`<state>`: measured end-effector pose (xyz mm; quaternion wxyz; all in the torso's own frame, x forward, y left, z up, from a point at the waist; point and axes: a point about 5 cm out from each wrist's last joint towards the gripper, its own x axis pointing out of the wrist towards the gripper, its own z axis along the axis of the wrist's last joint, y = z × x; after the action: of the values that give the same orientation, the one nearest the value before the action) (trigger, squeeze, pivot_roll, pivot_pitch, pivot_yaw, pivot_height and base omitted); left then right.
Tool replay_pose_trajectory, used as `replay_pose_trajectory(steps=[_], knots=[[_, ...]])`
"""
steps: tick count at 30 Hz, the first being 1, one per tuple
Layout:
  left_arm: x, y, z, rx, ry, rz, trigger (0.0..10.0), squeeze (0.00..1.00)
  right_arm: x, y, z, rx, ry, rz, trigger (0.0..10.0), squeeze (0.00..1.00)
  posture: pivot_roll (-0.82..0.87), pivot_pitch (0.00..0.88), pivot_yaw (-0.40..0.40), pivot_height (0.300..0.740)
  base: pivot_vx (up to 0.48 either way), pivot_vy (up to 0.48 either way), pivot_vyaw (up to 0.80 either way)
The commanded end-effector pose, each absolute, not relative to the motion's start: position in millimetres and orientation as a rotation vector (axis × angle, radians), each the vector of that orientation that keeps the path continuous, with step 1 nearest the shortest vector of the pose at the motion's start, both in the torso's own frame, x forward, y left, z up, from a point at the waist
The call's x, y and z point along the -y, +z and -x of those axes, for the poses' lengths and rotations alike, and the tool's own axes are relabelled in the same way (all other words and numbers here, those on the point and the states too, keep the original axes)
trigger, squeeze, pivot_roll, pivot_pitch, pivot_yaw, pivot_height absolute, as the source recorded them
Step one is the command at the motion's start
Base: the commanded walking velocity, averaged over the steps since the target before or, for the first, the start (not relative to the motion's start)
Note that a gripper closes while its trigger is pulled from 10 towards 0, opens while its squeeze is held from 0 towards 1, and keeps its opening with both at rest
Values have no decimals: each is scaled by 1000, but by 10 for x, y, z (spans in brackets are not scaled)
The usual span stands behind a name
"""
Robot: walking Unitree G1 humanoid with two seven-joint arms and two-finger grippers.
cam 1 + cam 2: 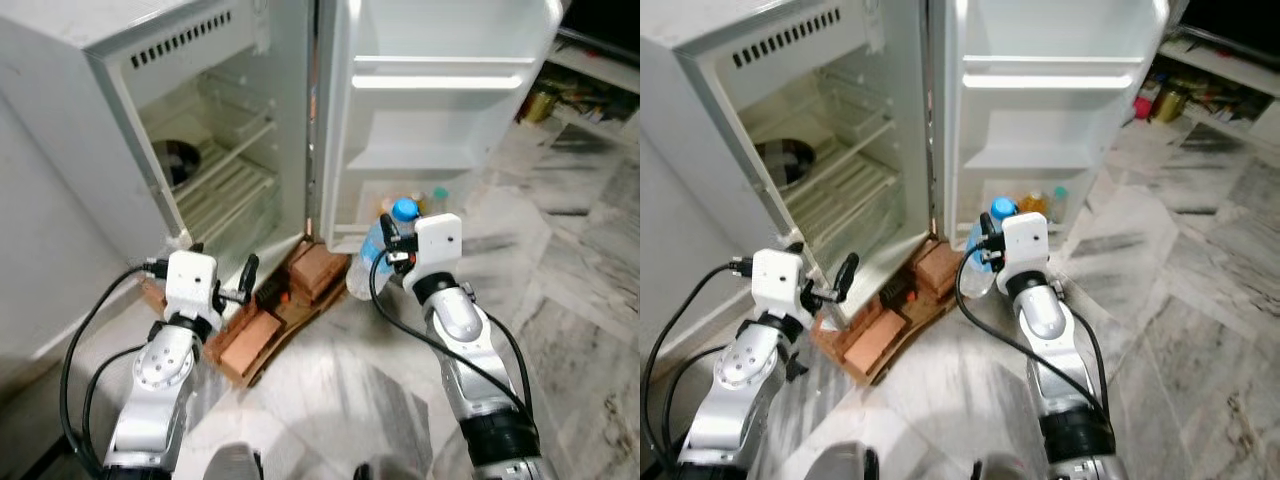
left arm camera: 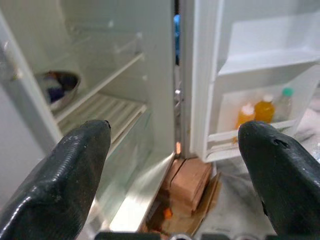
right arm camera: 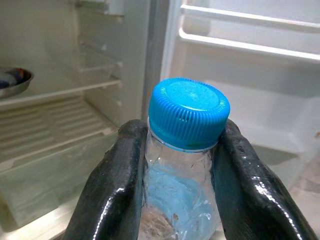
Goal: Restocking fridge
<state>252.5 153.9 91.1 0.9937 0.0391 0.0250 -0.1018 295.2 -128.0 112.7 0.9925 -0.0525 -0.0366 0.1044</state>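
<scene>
Fridge (image 1: 110,120) was seen standing open, door (image 1: 440,110) swung fully aside, so both cabinet and door racks were reachable. Cabinet was raised on bricks (image 1: 255,335) over cardboard, presumably to keep it off the marble floor (image 1: 560,330). Wire shelves (image 1: 225,195) were mostly bare; a steel bowl (image 1: 178,160) was sat on one of them. Lowest door shelf (image 2: 250,134) already held two orange-drink bottles (image 2: 255,111) and a clear green-capped one (image 2: 285,102), so restocking was judged partly done, with that shelf the likely target.

Right claw (image 1: 985,250) was held in front of the lower door, just short of that shelf. Its fingers (image 3: 112,185) were closed against both sides of a clear water bottle (image 3: 182,165) just under the blue cap (image 3: 189,112), bottle upright; neck grip was presumably chosen so the body could be lowered behind the shelf rail.

Left claw (image 1: 235,283) was held low near the cabinet's bottom edge, fingers (image 2: 75,170) spread wide, nothing between or touching them. Judged idle.
</scene>
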Motion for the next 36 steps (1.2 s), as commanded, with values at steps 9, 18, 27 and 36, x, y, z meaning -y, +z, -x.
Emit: replay_pose_trajectory(steps=[9,18,27,36], knots=[[-1552,965,-2528,-25,-214,-68,10000,0,1282,1213,-2992,116,197,107,10000,0,4,60,-24,740,458,0,0],[-1561,959,-2529,-27,-215,-71,10000,0,1279,1209,-2990,115,195,110,10000,0,0,64,-23,740,470,0,0],[-1567,947,-2529,-34,-202,-68,10000,0,1272,1173,-2959,101,207,110,10000,0,-3,69,-23,740,450,0,0],[-1587,942,-2544,-42,-169,-74,10000,0,1251,1130,-2932,81,233,108,10000,0,-1,76,-31,740,231,0,0]])
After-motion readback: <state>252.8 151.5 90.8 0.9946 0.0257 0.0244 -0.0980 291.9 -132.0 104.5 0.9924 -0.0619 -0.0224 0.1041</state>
